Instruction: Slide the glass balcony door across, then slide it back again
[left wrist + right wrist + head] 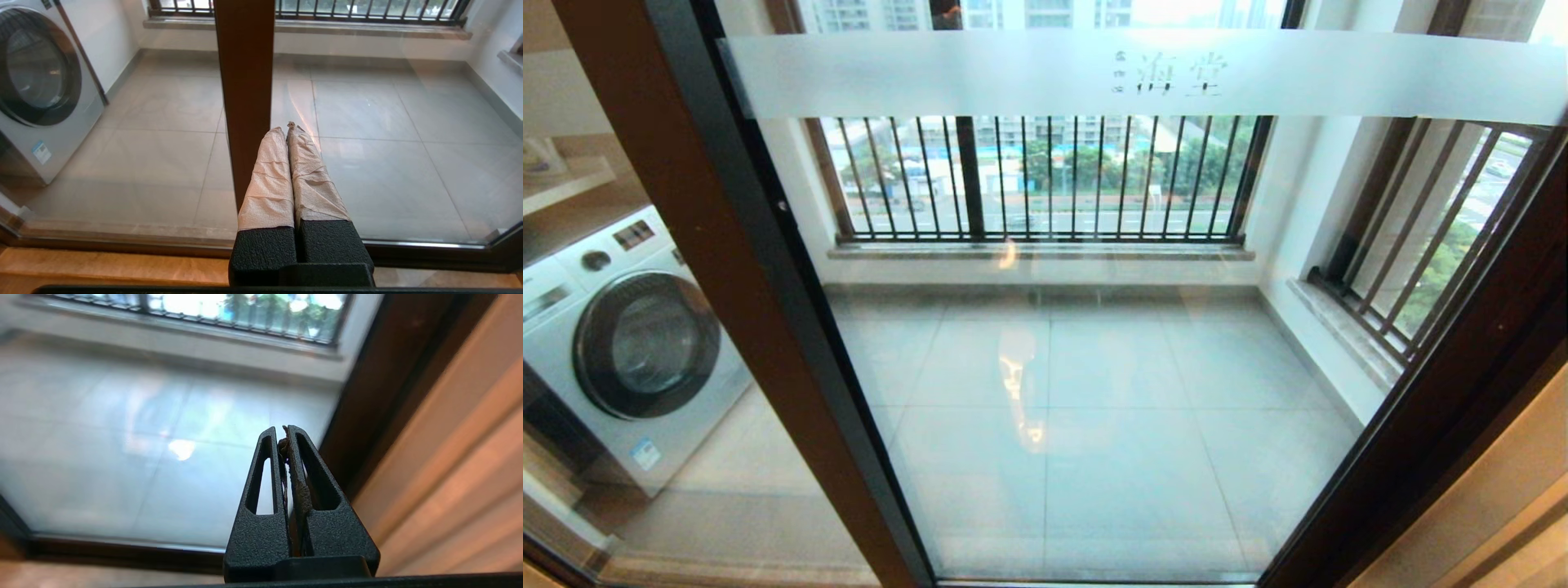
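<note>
The glass balcony door stood directly ahead of the robot, its frosted band with characters across the top, its brown left stile between the clear pane and the washing machine behind the glass. The left pincer, fingers wrapped in pale tape, was clenched on nothing, just short of that stile and apart from it. The right pincer was likewise clenched and empty, near the door's right-hand frame, not touching it.
</note>
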